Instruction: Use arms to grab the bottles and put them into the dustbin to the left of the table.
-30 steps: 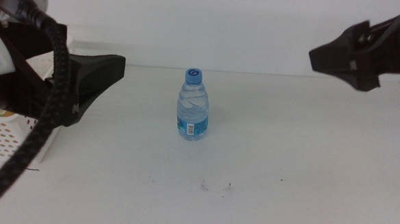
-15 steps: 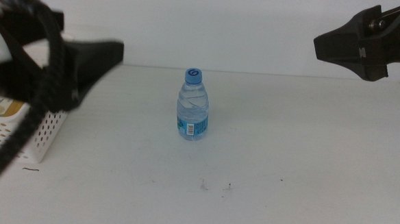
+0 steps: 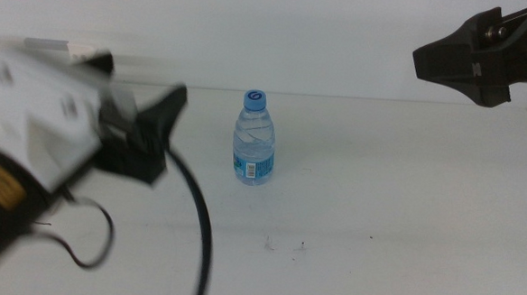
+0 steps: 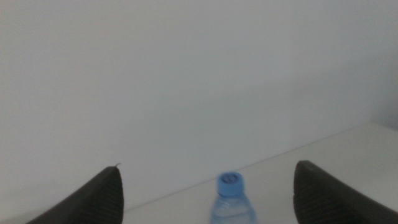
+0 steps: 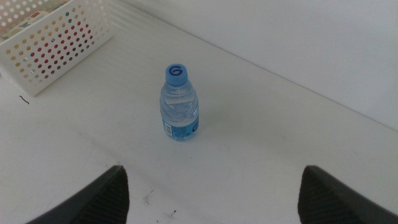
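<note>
Water bottle (image 3: pixel 254 138): upright on tabletop (image 3: pixel 378 199), clear, blue cap; apart from left gripper (image 4: pixel 208 193) and right gripper (image 5: pixel 211 193), jaws spread.

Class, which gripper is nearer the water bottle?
Left. The left gripper is raised to the left of the bottle, jaws open; the right gripper hangs high and farther off, also open.

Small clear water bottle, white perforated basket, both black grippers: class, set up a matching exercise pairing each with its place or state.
Things:
1. small clear water bottle
2. white perforated basket
3. left gripper
4. right gripper

Descriptions:
A. raised above the table's far right
B. upright, blue cap on, mid-table
C. blurred, jaws open, left of the bottle
D. holds colourful items behind round holes

Pairs: 1-B, 2-D, 3-C, 4-A
</note>
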